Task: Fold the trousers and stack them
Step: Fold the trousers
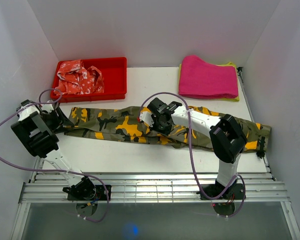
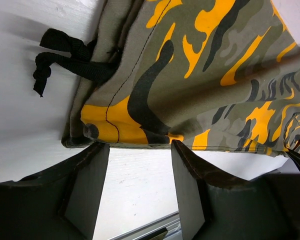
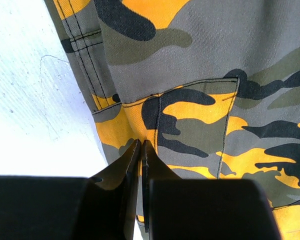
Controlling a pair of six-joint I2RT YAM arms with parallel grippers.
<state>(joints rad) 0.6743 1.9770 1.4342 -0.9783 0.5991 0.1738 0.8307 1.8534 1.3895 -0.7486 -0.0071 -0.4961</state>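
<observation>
The camouflage trousers (image 1: 115,122) lie stretched flat across the table from left to right. My left gripper (image 1: 60,122) sits at their left end. In the left wrist view it (image 2: 140,147) is open, its fingertips at the hem of the trousers (image 2: 190,75), with the cloth's edge between them. A black drawstring (image 2: 65,57) trails from that hem. My right gripper (image 1: 157,125) is over the middle of the trousers. In the right wrist view it (image 3: 141,142) is shut, its tips down on the cloth (image 3: 200,75) near a pocket seam.
A red tray (image 1: 115,75) at the back left holds a red-and-white garment (image 1: 80,77). A folded pink cloth (image 1: 207,77) lies on a yellow one (image 1: 233,65) at the back right. White walls close in on both sides. A metal rail (image 1: 155,187) runs along the near edge.
</observation>
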